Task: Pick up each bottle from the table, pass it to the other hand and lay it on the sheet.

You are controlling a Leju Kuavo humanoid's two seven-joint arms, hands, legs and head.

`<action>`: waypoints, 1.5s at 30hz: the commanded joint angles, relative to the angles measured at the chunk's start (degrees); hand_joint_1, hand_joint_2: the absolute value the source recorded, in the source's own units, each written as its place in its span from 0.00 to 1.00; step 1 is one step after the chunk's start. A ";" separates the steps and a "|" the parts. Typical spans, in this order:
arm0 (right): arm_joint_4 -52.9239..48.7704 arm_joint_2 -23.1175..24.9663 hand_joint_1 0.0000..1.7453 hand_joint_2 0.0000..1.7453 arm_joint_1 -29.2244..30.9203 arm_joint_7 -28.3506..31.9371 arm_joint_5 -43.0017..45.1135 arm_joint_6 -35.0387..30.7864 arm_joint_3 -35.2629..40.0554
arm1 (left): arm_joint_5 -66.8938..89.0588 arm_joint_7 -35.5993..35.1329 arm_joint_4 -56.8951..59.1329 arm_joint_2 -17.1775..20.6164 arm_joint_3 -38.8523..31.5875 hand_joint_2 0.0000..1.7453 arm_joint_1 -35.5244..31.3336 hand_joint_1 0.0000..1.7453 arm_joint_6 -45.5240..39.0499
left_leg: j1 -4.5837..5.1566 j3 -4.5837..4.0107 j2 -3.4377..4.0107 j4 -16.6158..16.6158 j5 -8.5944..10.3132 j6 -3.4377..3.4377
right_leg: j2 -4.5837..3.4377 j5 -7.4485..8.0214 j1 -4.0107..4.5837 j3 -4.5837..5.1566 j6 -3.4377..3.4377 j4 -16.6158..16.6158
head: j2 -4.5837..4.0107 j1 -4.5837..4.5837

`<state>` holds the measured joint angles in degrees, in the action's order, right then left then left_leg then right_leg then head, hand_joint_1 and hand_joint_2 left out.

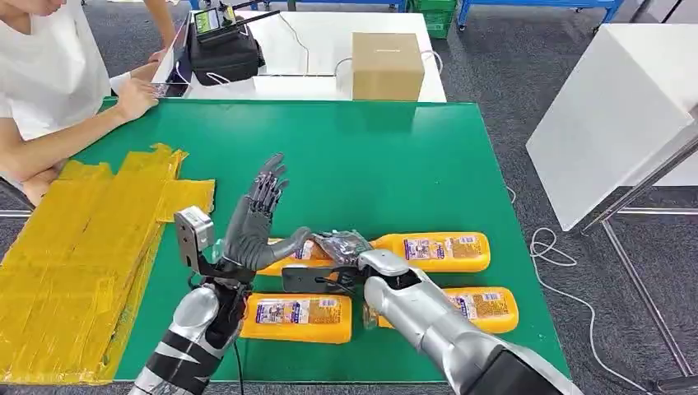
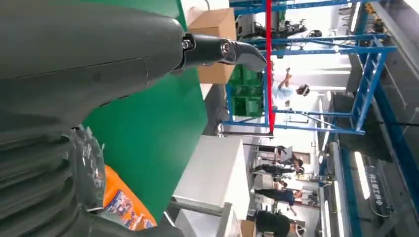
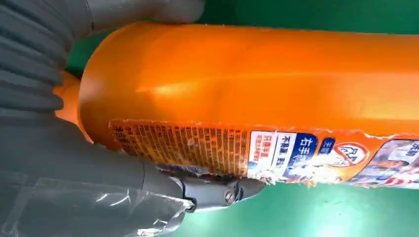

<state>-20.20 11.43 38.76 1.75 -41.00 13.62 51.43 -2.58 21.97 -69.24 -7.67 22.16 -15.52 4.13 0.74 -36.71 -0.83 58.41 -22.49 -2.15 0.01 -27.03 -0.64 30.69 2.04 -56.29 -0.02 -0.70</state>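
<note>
The right robot hand (image 1: 342,247) was wrapped around an orange bottle (image 3: 257,89) at the near middle of the green desk (image 1: 395,164), its thumb (image 3: 212,190) lying along the plain orange side. The left robot hand (image 1: 257,220) stood just to the left, fingers spread and holding nothing. Three more bottles lay on the desk, one (image 1: 436,250) to the right, two (image 1: 298,318) (image 1: 486,307) nearer, and the yellow sheet (image 1: 74,255) covered the desk's left side, where a person's hand (image 1: 134,99) rested at the far corner.
</note>
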 commanded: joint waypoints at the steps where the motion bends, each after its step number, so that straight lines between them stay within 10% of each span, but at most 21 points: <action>1: 3.59 -0.51 0.99 1.00 1.37 -0.45 -0.07 -1.98 -1.23 | -0.13 -0.05 4.39 0.54 1.56 1.00 -2.82 0.00 -0.02 | -0.04 0.11 -0.06 -0.02 -0.02 0.13 | 0.11 -0.04 0.04 -0.15 -0.06 0.05 | 0.00 0.00; 17: 3.19 -0.32 1.00 1.00 1.17 -1.87 -0.23 -8.18 -2.86 | -0.03 -0.01 3.47 0.50 1.20 1.00 -2.09 0.00 -0.03 | -0.05 0.16 -0.04 -0.03 -0.05 0.18 | 0.10 -0.06 0.05 -0.21 -0.08 0.06 | 0.00 0.00; 19: -7.00 -1.12 0.99 1.00 -3.34 6.68 5.27 -45.04 -21.62 | 1.19 -1.27 -2.09 0.55 0.00 1.00 2.26 0.00 -1.35 | -0.03 0.15 0.00 -0.03 -0.05 0.14 | 0.05 -0.05 0.03 -0.18 -0.07 0.05 | 0.00 0.00; 20: -21.32 -1.46 1.00 1.00 -9.05 16.54 10.88 -52.21 -35.23 | 1.96 -0.69 -4.02 0.65 0.49 1.00 3.62 0.00 -2.14 | -0.02 0.03 0.07 0.00 -0.05 0.11 | -0.05 -0.02 0.02 -0.06 -0.04 0.01 | 0.00 0.00; 25: -26.18 -0.08 1.00 1.00 -11.34 21.31 18.27 -49.68 -40.96 | 1.98 -0.70 -3.93 0.75 0.91 1.00 3.23 0.00 -2.10 | -0.03 -0.04 -0.05 0.01 -0.03 0.11 | 0.05 -0.02 0.04 -0.03 -0.05 0.01 | 0.00 -0.02; 34: -31.33 0.19 1.00 1.00 -18.03 25.97 31.72 -13.46 -31.29 | -0.72 -1.17 -2.95 2.80 2.54 1.00 0.13 0.00 1.11 | -0.06 0.20 0.18 -0.02 -0.14 0.22 | -0.09 -0.07 0.08 -0.24 -0.11 0.05 | 0.00 -0.02; 45: -30.60 0.44 1.00 1.00 -18.76 27.05 29.85 -12.81 -27.13 | -1.13 -1.26 -2.91 2.85 2.76 1.00 -0.29 0.00 1.52 | -0.10 0.02 0.02 -0.01 -0.08 0.15 | 0.00 -0.04 0.09 -0.05 -0.07 0.05 | 0.00 -0.04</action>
<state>-50.99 13.33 18.61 28.74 -11.30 0.66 20.98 -3.67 20.94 -73.68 -7.02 22.82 -13.10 5.51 0.69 -36.86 -0.85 58.40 -22.51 -2.13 0.00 -27.05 -0.59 30.83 2.01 -56.31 -0.02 -0.74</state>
